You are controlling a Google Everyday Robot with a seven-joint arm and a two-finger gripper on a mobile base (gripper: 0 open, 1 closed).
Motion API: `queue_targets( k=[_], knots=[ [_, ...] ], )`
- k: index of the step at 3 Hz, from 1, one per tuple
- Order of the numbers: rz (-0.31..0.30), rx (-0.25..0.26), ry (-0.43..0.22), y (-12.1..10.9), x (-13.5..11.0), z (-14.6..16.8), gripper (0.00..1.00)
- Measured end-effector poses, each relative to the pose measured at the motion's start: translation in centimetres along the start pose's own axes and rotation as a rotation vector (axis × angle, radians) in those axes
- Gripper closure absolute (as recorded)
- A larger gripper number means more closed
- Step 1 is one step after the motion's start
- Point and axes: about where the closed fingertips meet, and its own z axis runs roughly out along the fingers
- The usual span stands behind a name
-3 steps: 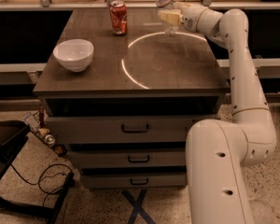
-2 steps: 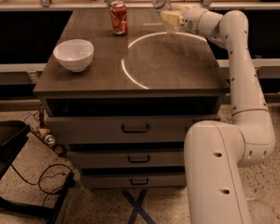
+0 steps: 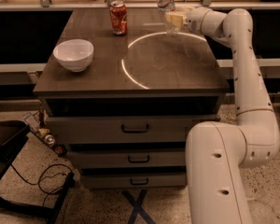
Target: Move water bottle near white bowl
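The water bottle (image 3: pixel 165 3), clear and ribbed, stands tilted at the back of the dark tabletop (image 3: pixel 177 69). My gripper (image 3: pixel 174 18) reaches in from the right and is shut on the bottle's lower half. The white bowl (image 3: pixel 73 54) sits at the left side of the tabletop, well away from the bottle. My white arm (image 3: pixel 245 69) rises along the table's right side.
A red soda can (image 3: pixel 118 17) stands at the back of the table, between the bowl and the bottle. A pale ring (image 3: pixel 126 69) marks the tabletop. Drawers (image 3: pixel 135 128) are below. Cables (image 3: pixel 42 176) lie on the floor at the left.
My gripper and the bottle have shifted slightly to the right along the back of the table. The bowl and the can have not moved.
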Motion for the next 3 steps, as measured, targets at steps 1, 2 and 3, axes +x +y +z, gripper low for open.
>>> queue_targets(
  k=[1, 2, 3],
  knots=[
    [0.0, 0.0, 0.0, 0.0, 0.0, 0.0, 1.0],
    [0.082, 0.036, -0.031, -1.0, -3.2, -1.9, 1.0],
    [0.13, 0.08, -0.051, -2.2, -6.1, -4.1, 1.0]
  ],
)
